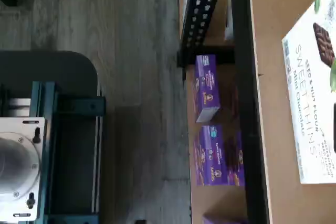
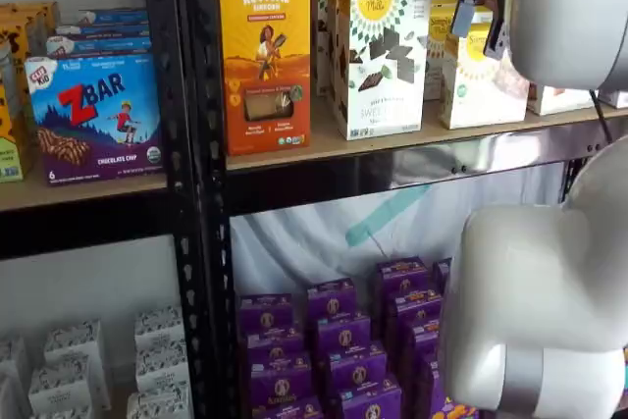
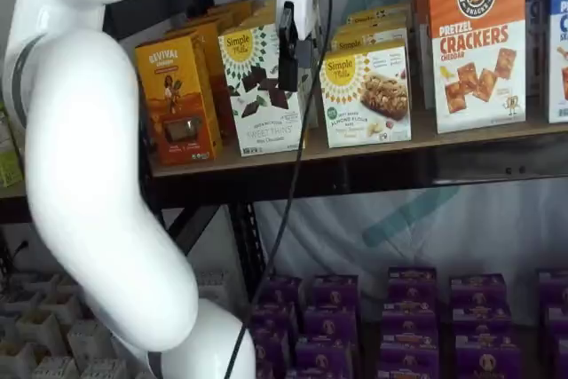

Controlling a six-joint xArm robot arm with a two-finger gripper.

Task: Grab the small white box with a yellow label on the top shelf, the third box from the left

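The approach is judged to be in hand. The small white box (image 3: 366, 99) is seen on the top shelf (image 3: 355, 170), right of the Sweet Thins box (image 3: 262, 90). The gripper (image 3: 289, 64) hangs before them; it is open. Alignment with the box is called for next.

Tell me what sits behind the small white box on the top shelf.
More boxes of the same kind stand in a row behind the small white box on the top shelf; only their yellow top edges show, so how many cannot be told.
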